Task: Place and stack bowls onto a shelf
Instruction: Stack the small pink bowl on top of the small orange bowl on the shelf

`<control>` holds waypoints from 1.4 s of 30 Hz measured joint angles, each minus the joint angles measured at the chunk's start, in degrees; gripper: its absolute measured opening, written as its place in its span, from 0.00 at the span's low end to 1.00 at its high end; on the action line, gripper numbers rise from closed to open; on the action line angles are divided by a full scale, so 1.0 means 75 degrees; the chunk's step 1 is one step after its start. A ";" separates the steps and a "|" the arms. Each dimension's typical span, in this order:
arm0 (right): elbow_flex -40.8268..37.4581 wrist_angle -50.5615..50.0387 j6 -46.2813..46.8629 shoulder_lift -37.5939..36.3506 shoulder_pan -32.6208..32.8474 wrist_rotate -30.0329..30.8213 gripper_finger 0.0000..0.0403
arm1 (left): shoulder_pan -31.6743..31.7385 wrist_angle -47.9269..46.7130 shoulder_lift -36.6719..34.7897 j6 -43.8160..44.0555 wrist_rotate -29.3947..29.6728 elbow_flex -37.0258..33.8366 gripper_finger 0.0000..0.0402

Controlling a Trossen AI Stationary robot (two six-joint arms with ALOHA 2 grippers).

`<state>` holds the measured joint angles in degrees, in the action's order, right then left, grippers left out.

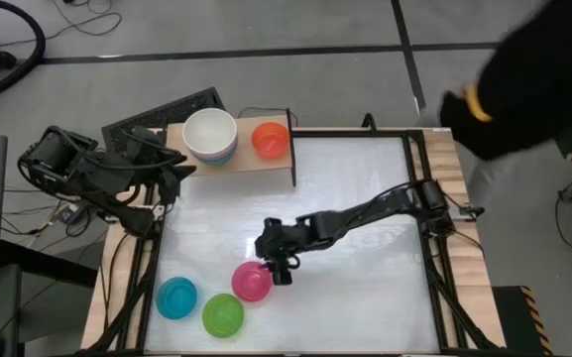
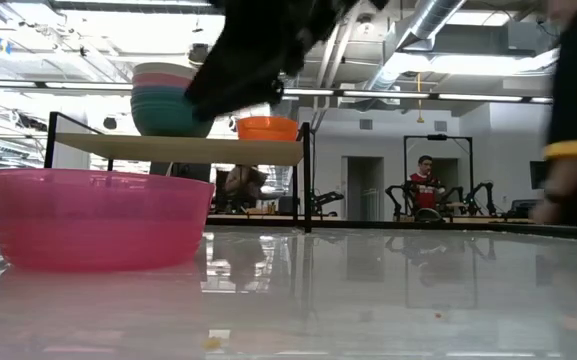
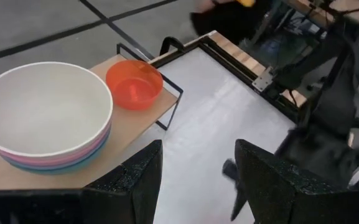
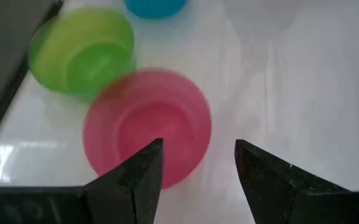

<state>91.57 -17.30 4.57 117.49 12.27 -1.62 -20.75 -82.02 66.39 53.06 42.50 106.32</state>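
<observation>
The light-wood shelf (image 1: 266, 164) stands at the table's far left. On it a cream-white bowl (image 1: 210, 132) tops a stack (image 3: 48, 158) of pink and cyan bowls, with a red-orange bowl (image 1: 270, 138) beside it. A magenta bowl (image 1: 252, 282), a cyan bowl (image 1: 177, 297) and a lime bowl (image 1: 222, 314) sit upright on the table near the near-left corner. My right gripper (image 1: 282, 266) is open just right of the magenta bowl (image 4: 147, 127), with one finger over its hollow and one outside its rim. My left gripper (image 3: 198, 171) is open beside the shelf's left end (image 1: 178, 171).
A person's dark sleeve with a yellow cuff (image 1: 509, 84) reaches over the table's far right corner and also shows at the right of the low view (image 2: 573, 150). The white tabletop (image 1: 365, 198) lies bare between the shelf and the right arm.
</observation>
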 joint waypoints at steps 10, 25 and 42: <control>0.0023 0.0189 0.0218 0.1089 0.0015 0.0015 0.55 | 0.0000 -0.0001 0.0000 0.0271 0.0053 0.0002 0.46; 0.0060 -0.1017 0.0346 0.1077 -0.0078 -0.0244 0.06 | -0.0001 -0.0002 0.0000 0.0507 0.0180 0.0002 0.46; 0.0172 -0.2065 -0.0097 -0.2087 -0.2097 0.0196 0.06 | -0.0002 -0.0008 0.0015 0.0550 0.0636 0.0003 0.46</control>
<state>92.87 -32.78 3.85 101.84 -3.46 -0.15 -20.77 -82.08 66.50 57.18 47.27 106.34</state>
